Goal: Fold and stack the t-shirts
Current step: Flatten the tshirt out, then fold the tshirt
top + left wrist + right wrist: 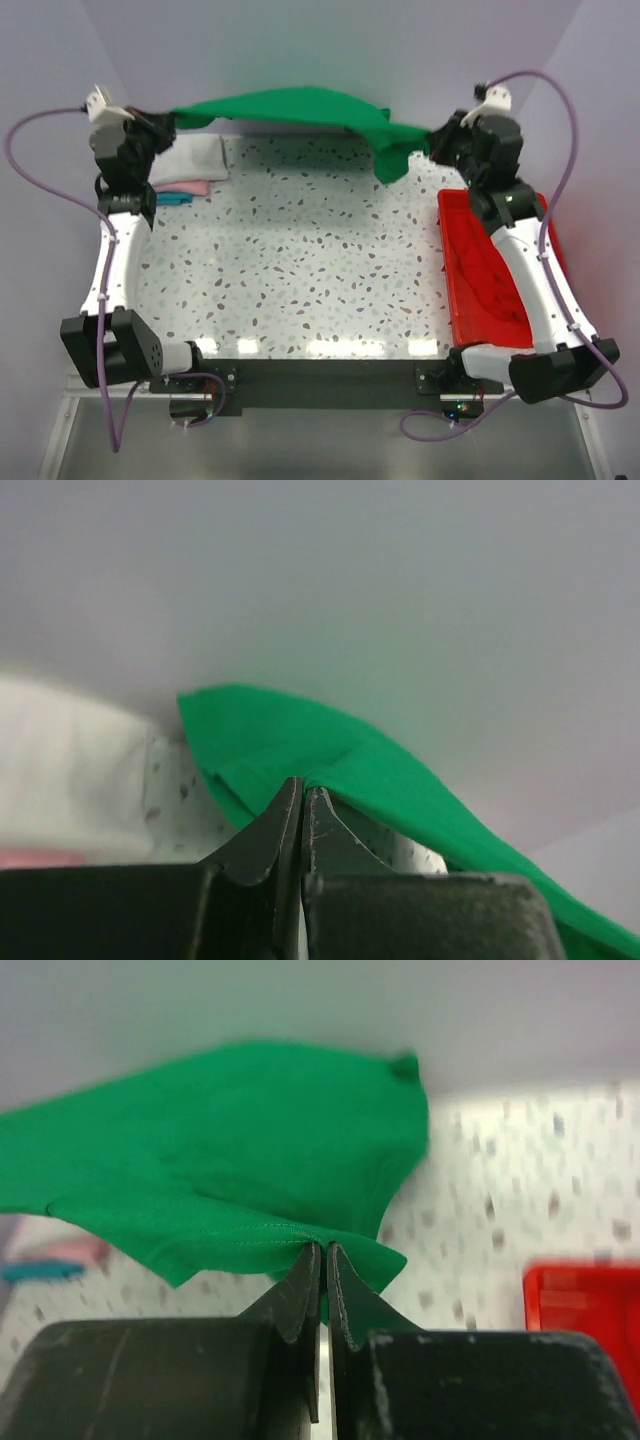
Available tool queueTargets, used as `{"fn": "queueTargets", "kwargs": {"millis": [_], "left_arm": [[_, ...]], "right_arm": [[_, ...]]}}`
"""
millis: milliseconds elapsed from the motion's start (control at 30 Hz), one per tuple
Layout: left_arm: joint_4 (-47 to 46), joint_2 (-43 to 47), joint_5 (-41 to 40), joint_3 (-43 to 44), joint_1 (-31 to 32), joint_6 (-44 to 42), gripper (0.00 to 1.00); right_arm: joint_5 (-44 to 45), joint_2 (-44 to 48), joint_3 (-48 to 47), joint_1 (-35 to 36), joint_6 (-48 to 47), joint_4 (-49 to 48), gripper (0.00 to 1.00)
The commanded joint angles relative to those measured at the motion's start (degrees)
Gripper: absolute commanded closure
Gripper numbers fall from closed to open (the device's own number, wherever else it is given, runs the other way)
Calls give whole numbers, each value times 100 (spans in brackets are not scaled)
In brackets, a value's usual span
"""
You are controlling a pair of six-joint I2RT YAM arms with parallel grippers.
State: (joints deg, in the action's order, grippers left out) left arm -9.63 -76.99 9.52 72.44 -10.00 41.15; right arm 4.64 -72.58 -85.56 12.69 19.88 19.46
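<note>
The green t-shirt [290, 108] hangs stretched in the air across the far side of the table, held between both grippers. My left gripper [165, 122] is shut on its left end; in the left wrist view the cloth [300, 745] is pinched at the fingertips [304, 790]. My right gripper [432, 142] is shut on its right end, with a sleeve hanging down; the right wrist view shows the hem [220, 1160] pinched at the gripper [325, 1250]. A stack of folded white [195, 158], pink [185, 187] and teal [172, 198] shirts lies at the far left.
A red plastic tray [450, 260] holding red cloth lies at the right, partly under my right arm. The speckled tabletop [300, 260] spreads between the arms. Grey walls close the far side.
</note>
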Motion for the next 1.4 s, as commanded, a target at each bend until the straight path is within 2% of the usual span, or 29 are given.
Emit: {"fn": "queueTargets", "kwargs": {"millis": [0, 100, 133, 333, 467, 600, 767, 933, 1200, 1367], "left_arm": [[-355, 726, -55, -1972, -81, 376, 100], [-303, 1281, -318, -3057, -81, 569, 100], [-303, 1379, -371, -3661, -81, 570, 100], [267, 1941, -723, -5141, -81, 772, 100], [777, 2573, -934, -5592, -72, 956, 100], [1533, 3163, -1338, -5768, -81, 1158, 99], [1903, 3664, -1426, -5575, -81, 1115, 98], [1799, 3341, -1444, -5065, -81, 896, 97], [851, 1707, -1146, -4364, -81, 702, 93], [576, 713, -1154, -3775, -72, 789, 93]], "right_arm": [[-182, 708, 1719, -38, 481, -13, 100], [-385, 1235, 3100, -38, 718, 31, 100], [-446, 1307, 3359, -30, 771, 92, 100], [-948, 1675, 4801, -3, 1053, 338, 100], [-851, 2115, 5539, 76, 1237, 628, 100], [-824, 2686, 5796, 85, 1465, 936, 100], [-500, 2803, 5288, 85, 1423, 1287, 100], [-122, 2310, 4338, 93, 1124, 1377, 100], [45, 562, 2969, 93, 807, 998, 100], [203, -598, 2054, 94, 640, 936, 100]]}}
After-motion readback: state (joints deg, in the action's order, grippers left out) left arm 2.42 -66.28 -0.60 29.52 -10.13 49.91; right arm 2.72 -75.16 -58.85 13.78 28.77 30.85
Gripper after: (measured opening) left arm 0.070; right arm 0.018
